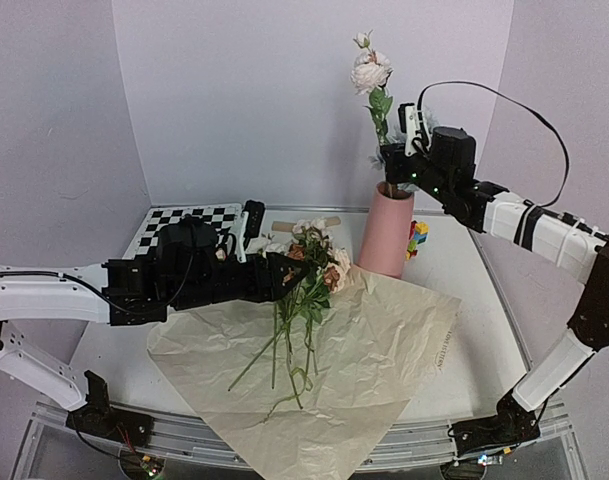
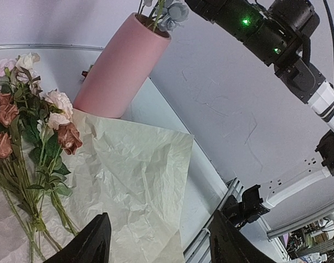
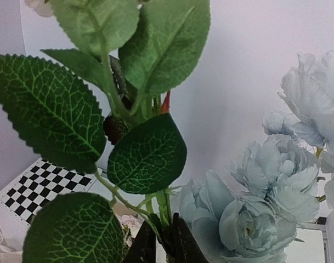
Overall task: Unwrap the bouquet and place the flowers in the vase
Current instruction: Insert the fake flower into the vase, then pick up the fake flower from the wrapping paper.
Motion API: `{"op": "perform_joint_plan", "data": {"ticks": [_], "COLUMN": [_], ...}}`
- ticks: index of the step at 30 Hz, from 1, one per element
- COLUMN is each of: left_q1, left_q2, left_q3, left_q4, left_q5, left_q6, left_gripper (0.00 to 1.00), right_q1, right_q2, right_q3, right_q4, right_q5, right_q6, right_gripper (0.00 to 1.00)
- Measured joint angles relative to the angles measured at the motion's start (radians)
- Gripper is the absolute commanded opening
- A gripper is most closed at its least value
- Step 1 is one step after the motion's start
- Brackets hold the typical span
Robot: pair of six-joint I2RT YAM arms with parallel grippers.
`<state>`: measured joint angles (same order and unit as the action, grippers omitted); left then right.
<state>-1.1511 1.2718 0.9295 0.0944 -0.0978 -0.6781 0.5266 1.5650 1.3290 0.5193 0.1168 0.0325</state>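
Right tool (image 3: 165, 244) pinched narrow on a stem (image 3: 168, 203) at the vase (image 1: 386, 235); left tool (image 2: 158, 233) wide, empty, over the paper (image 2: 134, 181). Release too high and your top-heavy stem could tip out, or the arm (image 1: 524, 225) nudges the vase. Other flowers (image 1: 309, 270) lie on the paper. Right wrist shows the pinch itself — top view hides it behind the arm.

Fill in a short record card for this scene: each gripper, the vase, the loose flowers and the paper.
left gripper: open, holding nothing, over the paper beside the loose flowers
right gripper: closed on a leafy stem above the vase
vase: pink, upright, holds pale-blue blooms and the leafy stem
loose flowers: lying on the paper
paper: unwrapped, spread open
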Motion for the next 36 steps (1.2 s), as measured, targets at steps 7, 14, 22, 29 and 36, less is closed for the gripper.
{"op": "perform_joint_plan", "data": {"ticks": [7, 14, 22, 29, 36], "left_q1": [0.0, 0.0, 0.0, 0.0, 0.0], "left_q2": [0.007, 0.007, 0.005, 0.005, 0.005], "left_q3": [0.0, 0.0, 0.0, 0.0, 0.0], "left_q4": [0.0, 0.0, 0.0, 0.0, -0.095], "left_q5": [0.002, 0.009, 0.008, 0.008, -0.033], "left_q6": [-0.002, -0.003, -0.003, -0.003, 0.005], "left_gripper": [0.62, 0.63, 0.62, 0.62, 0.62], "right_q1": [0.0, 0.0, 0.0, 0.0, 0.0], "right_q2": [0.0, -0.023, -0.142, -0.226, -0.328], "right_q3": [-0.021, -0.052, -0.106, -0.106, -0.172], "right_q4": [0.02, 0.029, 0.019, -0.072, -0.176], "right_q5": [0.017, 0.024, -0.045, -0.146, -0.258], "right_q6": [0.042, 0.071, 0.119, 0.172, 0.259], "right_gripper": [0.4, 0.51, 0.65, 0.75, 0.82]}}
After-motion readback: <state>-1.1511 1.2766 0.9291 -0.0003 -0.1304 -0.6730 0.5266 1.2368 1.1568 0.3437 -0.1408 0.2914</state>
